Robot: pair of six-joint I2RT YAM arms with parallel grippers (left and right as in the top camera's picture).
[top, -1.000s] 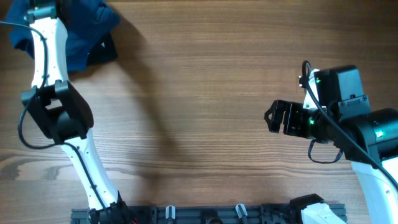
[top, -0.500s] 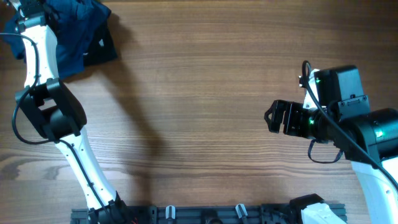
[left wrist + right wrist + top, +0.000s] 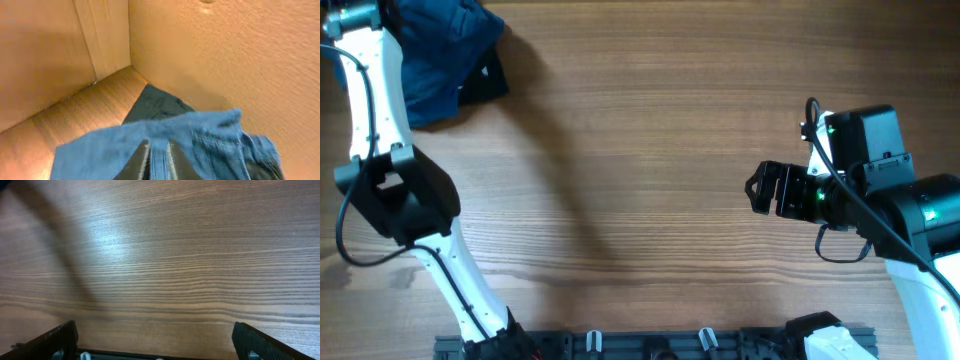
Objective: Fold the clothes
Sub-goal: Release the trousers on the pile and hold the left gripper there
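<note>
The clothes [image 3: 440,55] lie bunched at the table's far left corner, a blue heap with a darker piece [image 3: 490,80] at its right edge. My left arm [image 3: 370,90] reaches up to that corner; its fingertips are past the frame edge in the overhead view. In the left wrist view my left gripper [image 3: 159,162] is shut on a fold of the bright blue cloth [image 3: 100,150], which hangs lifted over a dark piece [image 3: 155,105]. My right gripper [image 3: 752,188] hovers at the right, open and holding nothing, its fingers [image 3: 55,340] spread wide over bare wood.
Tan walls [image 3: 240,60] meet in a corner just behind the clothes in the left wrist view. A black rail [image 3: 650,345] with clips runs along the table's front edge, between the two arm bases.
My left arm has swung further left and toward the far corner, pulling the blue cloth with it. The right arm has stayed still.
</note>
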